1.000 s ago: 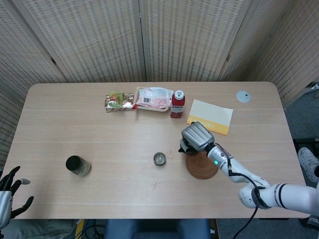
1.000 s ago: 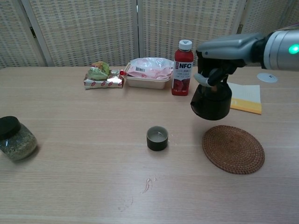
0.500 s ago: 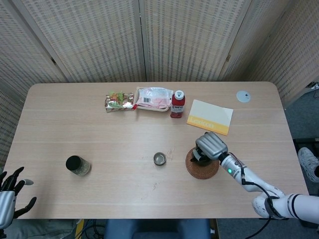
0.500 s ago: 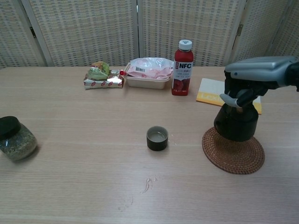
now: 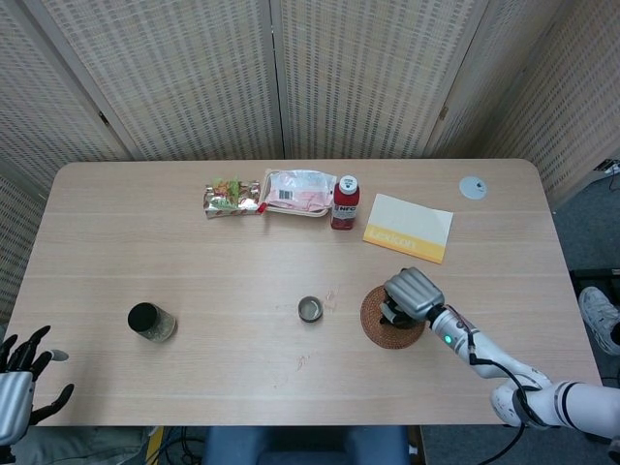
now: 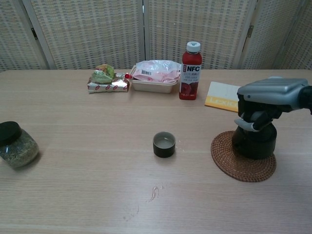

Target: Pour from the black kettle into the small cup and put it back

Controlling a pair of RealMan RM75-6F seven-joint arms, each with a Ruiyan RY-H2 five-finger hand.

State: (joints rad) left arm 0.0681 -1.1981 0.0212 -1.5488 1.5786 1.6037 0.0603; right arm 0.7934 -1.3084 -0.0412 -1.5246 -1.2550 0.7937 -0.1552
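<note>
Kettle, black, is held just above the round woven coaster, and the right hand is over it with its fingers curled around the handle on top. The small cup stands on the worktop to the left of the coaster, apart from it. Behind them are a red NFC bottle and a yellow booklet. The left hand is at the worktop's near left corner, fingers spread, holding nothing.
</note>
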